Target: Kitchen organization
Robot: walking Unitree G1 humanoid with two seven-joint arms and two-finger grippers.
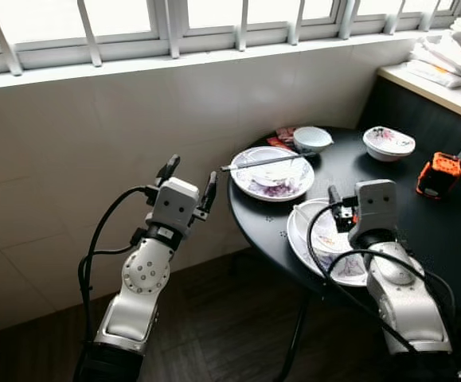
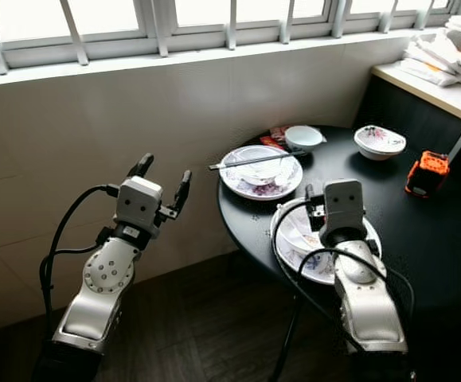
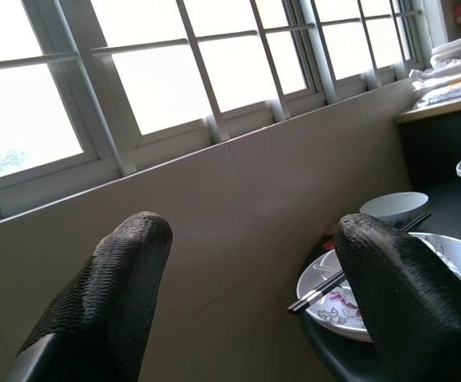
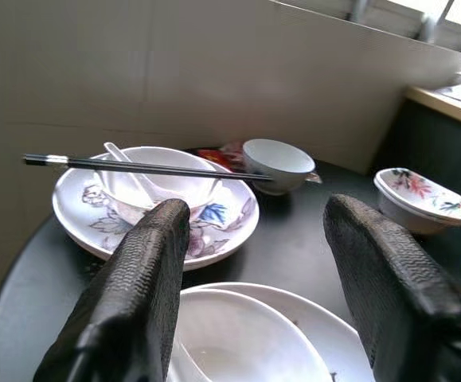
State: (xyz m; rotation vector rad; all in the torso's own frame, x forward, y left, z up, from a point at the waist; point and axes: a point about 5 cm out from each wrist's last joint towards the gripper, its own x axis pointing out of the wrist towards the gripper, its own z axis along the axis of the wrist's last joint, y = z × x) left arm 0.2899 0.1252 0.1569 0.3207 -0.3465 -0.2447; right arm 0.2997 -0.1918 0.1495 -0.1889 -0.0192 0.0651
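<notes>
Round black table (image 1: 453,231) under the window, carrying used dishes. Right gripper (image 4: 250,298) hovers low over the near plate (image 1: 306,239), which holds a white bowl (image 4: 242,338); fingers spread wide, holding nothing. Left gripper (image 1: 187,181) is raised off the table's edge, out toward the tiled wall (image 1: 71,159), fingers also apart and empty.

Far plate (image 1: 271,173), floral, holds a small bowl with a white spoon (image 4: 123,163) in it; chopsticks (image 1: 266,161) lie across its top, one end overhanging toward the wall. Behind it a plain bowl (image 1: 313,138), and further right a patterned bowl (image 1: 388,143) and an orange-and-black object (image 1: 439,174).

Judgement: step in hand looks like clearing the near stack. Best to bring the right gripper down with one finger inside the bowl's rim and one outside, closing gently; glazed ware is slippery. Lift straight up, slowly, and keep clear of the overhanging chopsticks, which would roll off at a nudge.

View differences: right wrist view resolves the spoon and the bowl nested in the near plate, which the arm partly covers in the head views. Head views show the orange object and folded cloths (image 1: 445,60) on the counter.
</notes>
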